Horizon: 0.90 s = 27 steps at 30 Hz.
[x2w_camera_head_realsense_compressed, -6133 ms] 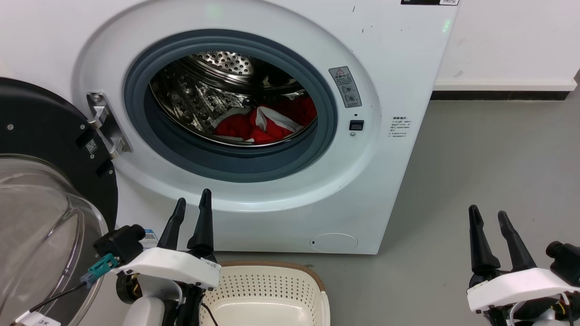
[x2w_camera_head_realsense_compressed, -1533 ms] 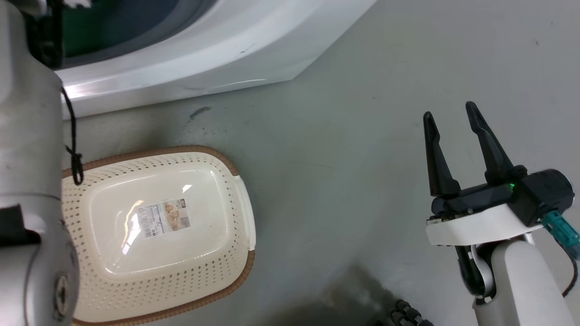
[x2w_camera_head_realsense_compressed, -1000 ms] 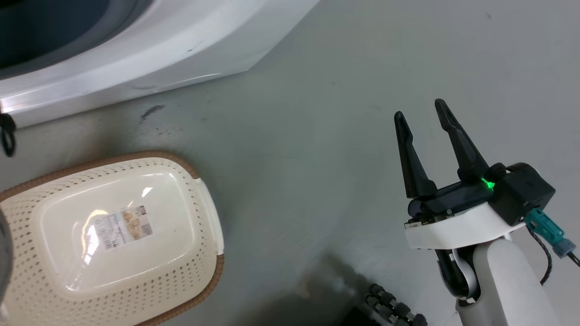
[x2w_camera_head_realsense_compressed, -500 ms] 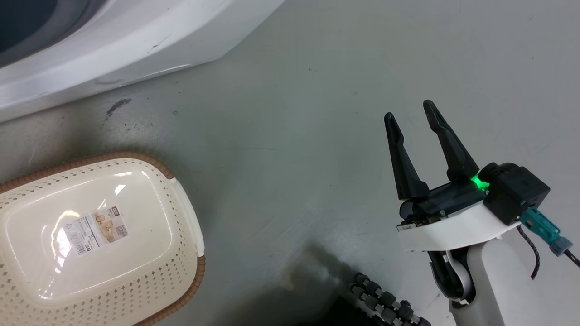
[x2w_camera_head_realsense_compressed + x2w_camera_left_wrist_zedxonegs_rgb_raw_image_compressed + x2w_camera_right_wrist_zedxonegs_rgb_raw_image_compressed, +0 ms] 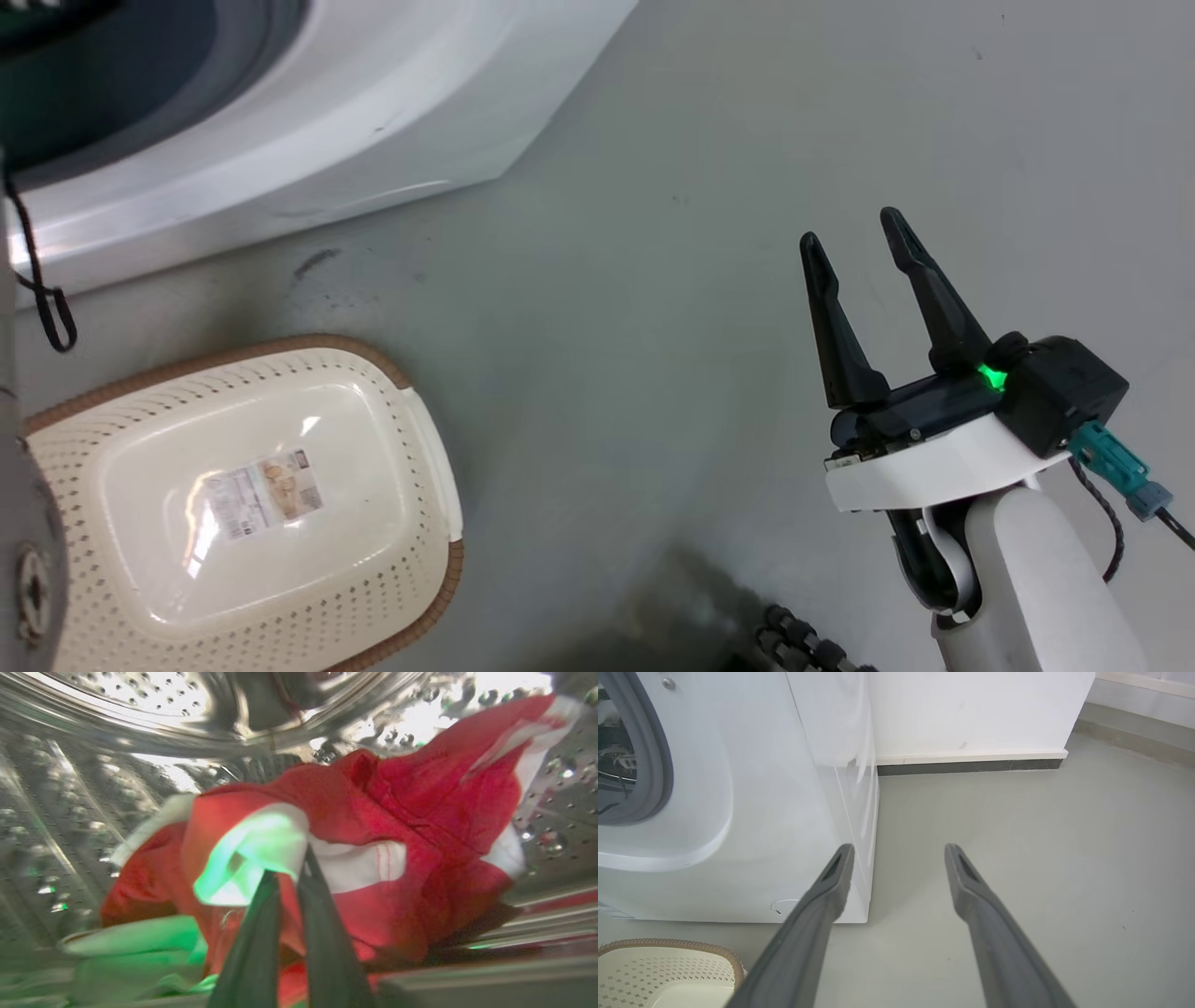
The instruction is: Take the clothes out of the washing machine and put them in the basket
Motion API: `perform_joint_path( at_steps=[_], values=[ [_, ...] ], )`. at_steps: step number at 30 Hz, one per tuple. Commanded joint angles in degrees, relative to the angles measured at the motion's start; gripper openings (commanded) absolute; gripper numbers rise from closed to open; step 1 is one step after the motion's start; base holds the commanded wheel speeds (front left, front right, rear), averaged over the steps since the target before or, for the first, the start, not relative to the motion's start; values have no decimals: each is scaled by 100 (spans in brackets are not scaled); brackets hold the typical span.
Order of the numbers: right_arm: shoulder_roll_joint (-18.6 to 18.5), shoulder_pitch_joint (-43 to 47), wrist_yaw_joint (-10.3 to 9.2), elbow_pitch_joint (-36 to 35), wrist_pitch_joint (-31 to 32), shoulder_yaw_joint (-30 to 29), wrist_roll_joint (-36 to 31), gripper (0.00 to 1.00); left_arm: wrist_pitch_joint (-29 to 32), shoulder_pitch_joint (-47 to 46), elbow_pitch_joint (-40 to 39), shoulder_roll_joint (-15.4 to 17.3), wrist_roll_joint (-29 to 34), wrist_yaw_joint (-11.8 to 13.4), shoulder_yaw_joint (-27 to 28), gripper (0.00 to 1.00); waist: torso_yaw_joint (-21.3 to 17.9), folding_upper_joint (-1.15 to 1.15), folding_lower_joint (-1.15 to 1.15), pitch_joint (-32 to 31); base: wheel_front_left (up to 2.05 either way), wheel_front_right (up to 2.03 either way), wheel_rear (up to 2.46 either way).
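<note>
On the near left of the grey floor (image 5: 607, 280), the basket (image 5: 425, 551) is seen standing upright with a paper label (image 5: 264, 490) on its bottom and no garment in it. To the right, well apart from it, the right gripper (image 5: 849, 230) is held above bare floor, its two dark fingers spread apart with nothing between them. Just beyond the basket, the white front of the washing machine (image 5: 373, 121) is met, with its grey rubber ring (image 5: 661, 765) at the far left. Deepest in, inside the steel drum (image 5: 140, 700), the clothes (image 5: 397, 798) are found heaped as red fabric with white bands. There the left gripper (image 5: 290, 865) is drawn almost together, and a fold of the clothes is pinched between its fingertips.
</note>
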Motion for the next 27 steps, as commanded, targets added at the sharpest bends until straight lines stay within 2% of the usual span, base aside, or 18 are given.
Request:
perform_joint_path(
  at_steps=[1, 9, 13, 20, 27],
  values=[
    [3, 19, -4, 26, -12, -34, -28, 100, -172, 140, -1, -51, -30, -33, 15, 0, 188, 0, 0, -251, 0, 0, 0],
    [2, 237, -4, 217, -12, -133, -265, 100, -1653, 900, 291, -340, -330, -136, 135, 0, 527, 0, 0, -947, 0, 0, 0],
    [2, 399, -4, 336, -12, -165, -345, 100, -2186, 1275, 490, -504, -448, -203, 178, 0, 697, 0, 0, -1339, 0, 0, 0],
    [1, 702, -4, 483, -7, -286, -500, 100, -2466, 1901, 393, -738, -703, -327, 350, 0, 954, 0, 0, -2001, 0, 0, 0],
    [1, 1028, -4, 490, 106, -477, -652, 100, -2471, 2917, -704, -952, -675, -359, 487, 0, 1155, 0, 0, -2657, 0, 0, 0]
  ],
)
